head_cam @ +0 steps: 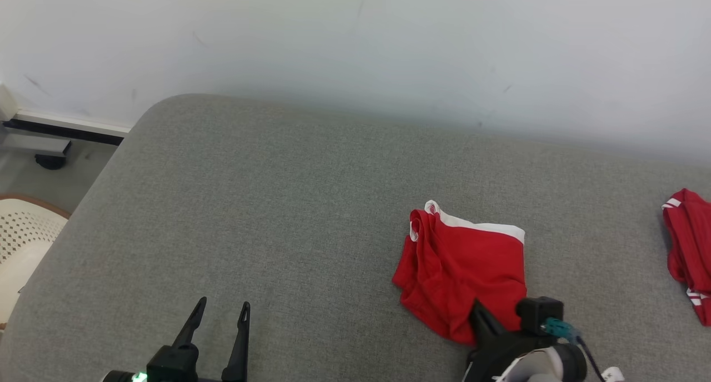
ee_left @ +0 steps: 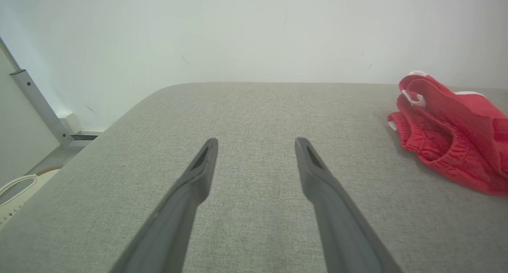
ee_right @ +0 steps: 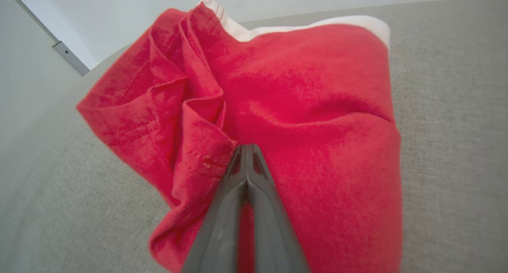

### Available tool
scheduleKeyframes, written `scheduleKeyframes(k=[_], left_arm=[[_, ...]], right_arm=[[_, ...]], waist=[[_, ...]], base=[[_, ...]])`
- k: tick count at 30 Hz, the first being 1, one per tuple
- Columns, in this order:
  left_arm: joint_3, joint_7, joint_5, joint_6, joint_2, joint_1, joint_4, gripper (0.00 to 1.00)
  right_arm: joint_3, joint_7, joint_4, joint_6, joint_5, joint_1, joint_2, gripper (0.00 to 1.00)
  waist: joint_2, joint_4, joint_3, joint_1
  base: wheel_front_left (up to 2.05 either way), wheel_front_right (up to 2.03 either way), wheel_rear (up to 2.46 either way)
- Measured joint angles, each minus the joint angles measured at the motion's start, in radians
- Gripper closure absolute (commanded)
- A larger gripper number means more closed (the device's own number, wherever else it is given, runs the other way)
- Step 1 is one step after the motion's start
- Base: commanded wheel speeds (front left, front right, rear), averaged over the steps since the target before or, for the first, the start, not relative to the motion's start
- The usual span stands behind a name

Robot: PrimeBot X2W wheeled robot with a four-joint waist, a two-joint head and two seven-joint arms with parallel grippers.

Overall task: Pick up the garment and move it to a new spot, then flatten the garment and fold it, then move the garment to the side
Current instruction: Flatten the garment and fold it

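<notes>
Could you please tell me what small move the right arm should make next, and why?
Probably lift the right gripper slightly: it is pinched shut on the near part of the red shorts, which lie crumpled on the grey cushion.

The head camera looks down from high up at the grey cushion (head_cam: pixel 278 204) and the white wall (head_cam: pixel 389 38) behind. The left wrist camera sits low and faces that same wall. The right wrist camera is very close to the red garment (ee_right: pixel 309 106), which the others see too.
</notes>
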Motion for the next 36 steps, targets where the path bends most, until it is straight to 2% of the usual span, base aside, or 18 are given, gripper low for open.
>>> scheduleKeyframes(k=[6,13,18,19,21,22,30,36], left_arm=[[0.003,0.000,-0.002,0.000,0.002,-0.003,0.002,0.00],[0.000,0.000,-0.003,0.000,0.003,-0.013,0.004,0.00],[0.006,-0.001,-0.007,0.007,0.015,0.002,0.001,0.00],[0.007,-0.001,-0.007,0.010,0.017,0.007,0.001,0.00],[0.010,-0.001,-0.008,0.013,0.021,0.008,-0.004,0.00],[0.009,-0.001,-0.009,0.014,0.021,0.009,-0.006,0.00],[0.011,0.001,-0.015,0.027,0.030,0.038,-0.024,0.00],[0.014,0.006,-0.018,0.034,0.048,0.063,-0.031,0.00]], right_arm=[[0.080,0.000,-0.033,0.000,0.025,-0.004,0.019,1.00],[0.276,0.000,-0.119,0.000,0.158,0.007,0.026,1.00],[0.258,0.000,-0.152,0.000,0.171,-0.008,0.025,1.00],[0.240,0.000,-0.165,0.000,0.157,-0.010,0.025,0.73],[0.186,0.000,-0.212,0.000,0.131,-0.012,0.025,0.03],[0.160,0.000,-0.241,0.000,0.119,-0.011,0.023,0.00],[-0.061,0.000,-0.424,0.000,-0.017,0.077,-0.053,0.00],[-0.243,0.000,-0.533,0.000,-0.108,0.194,-0.077,0.00]], waist=[[0.0000,0.002,0.006,0.0000],[0.0000,0.006,-0.003,0.0000],[0.0000,-0.009,-0.013,0.0000],[0.0000,-0.014,-0.015,-0.0001],[0.0000,-0.026,-0.019,0.0000],[0.0000,-0.032,-0.021,0.0000],[0.0000,-0.092,-0.044,0.0000],[0.0000,-0.135,-0.072,-0.0001]], base=[[0.00,0.00,0.00],[0.00,0.00,0.00],[0.00,0.00,0.00],[0.00,0.00,0.00],[0.00,0.00,0.00],[0.00,0.00,0.00],[0.00,0.00,0.00],[0.00,0.00,0.00]])
